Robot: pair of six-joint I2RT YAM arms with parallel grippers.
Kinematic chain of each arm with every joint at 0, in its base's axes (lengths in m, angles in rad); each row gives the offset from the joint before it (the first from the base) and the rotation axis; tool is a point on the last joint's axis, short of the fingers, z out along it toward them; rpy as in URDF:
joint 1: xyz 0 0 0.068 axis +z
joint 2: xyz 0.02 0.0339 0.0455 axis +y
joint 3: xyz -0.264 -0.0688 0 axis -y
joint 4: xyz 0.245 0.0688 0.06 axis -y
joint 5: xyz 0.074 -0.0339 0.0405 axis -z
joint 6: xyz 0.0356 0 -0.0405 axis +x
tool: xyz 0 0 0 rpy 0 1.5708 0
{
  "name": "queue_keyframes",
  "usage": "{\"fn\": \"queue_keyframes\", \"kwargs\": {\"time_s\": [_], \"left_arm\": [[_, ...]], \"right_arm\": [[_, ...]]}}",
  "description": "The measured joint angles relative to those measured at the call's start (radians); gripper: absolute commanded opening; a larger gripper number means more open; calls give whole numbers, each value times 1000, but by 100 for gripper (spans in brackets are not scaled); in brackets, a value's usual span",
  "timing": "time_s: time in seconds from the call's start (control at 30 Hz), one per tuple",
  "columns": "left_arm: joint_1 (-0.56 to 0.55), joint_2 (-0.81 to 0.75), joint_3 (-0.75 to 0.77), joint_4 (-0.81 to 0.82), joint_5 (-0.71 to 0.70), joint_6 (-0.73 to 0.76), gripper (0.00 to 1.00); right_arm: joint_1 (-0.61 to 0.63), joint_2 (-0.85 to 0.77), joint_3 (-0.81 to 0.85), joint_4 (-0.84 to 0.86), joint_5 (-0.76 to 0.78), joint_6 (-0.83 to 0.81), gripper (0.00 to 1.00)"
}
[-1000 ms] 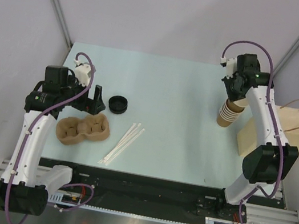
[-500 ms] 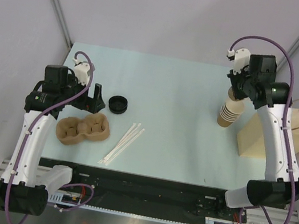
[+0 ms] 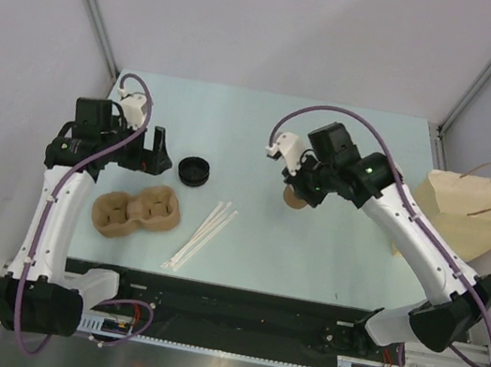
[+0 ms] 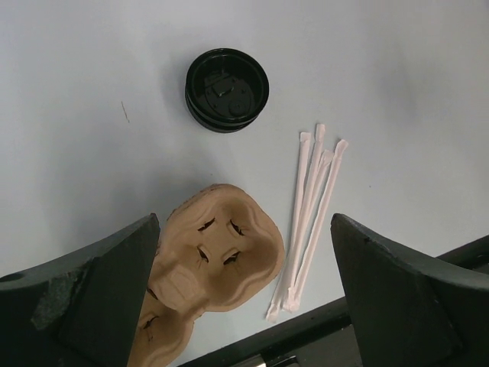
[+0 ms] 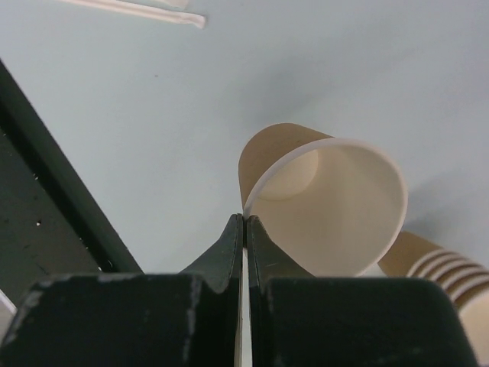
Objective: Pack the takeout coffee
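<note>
No lidded coffee cup is in view. My right gripper (image 3: 300, 189) (image 5: 245, 222) is shut on the rim of a single lidless brown paper cup (image 3: 297, 198) (image 5: 336, 206), held tilted over the middle of the table. A loose black lid (image 3: 194, 171) (image 4: 227, 89) lies on the table to its left. My left gripper (image 3: 151, 153) (image 4: 244, 306) is open and empty, above the brown pulp cup carrier (image 3: 136, 210) (image 4: 214, 260) and near the lid.
Several wrapped white straws (image 3: 203, 233) (image 4: 309, 222) lie right of the carrier. A stack of lidless cups (image 5: 439, 267) shows behind the held cup. A kraft paper bag (image 3: 469, 209) with handles lies at the right table edge.
My right arm swung left from the cup stack at the right to the table's middle, carrying one cup off the stack. My left gripper shifted slightly away from the carrier.
</note>
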Motion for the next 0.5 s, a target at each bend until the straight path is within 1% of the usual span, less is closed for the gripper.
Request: {"fn": "queue_keyframes", "kwargs": {"time_s": [0.07,0.2,0.33,0.43,0.5], "left_arm": [[14,8,3,10,10,-12,100],[50,49,18,31,70,-28,99],[93,119,39,26,121,-29,100],[125,153,44,26,154,-29,100],[134,151,44,33,167,-28,99]], "right_arm": [[46,29,-1,5,3,-5,0],[185,95,-14,45,28,-11,0],[328,139,-97,128,79,-16,0],[402,174,-162,170,117,-19,0],[422,196,-180,192,138,-23,0]]}}
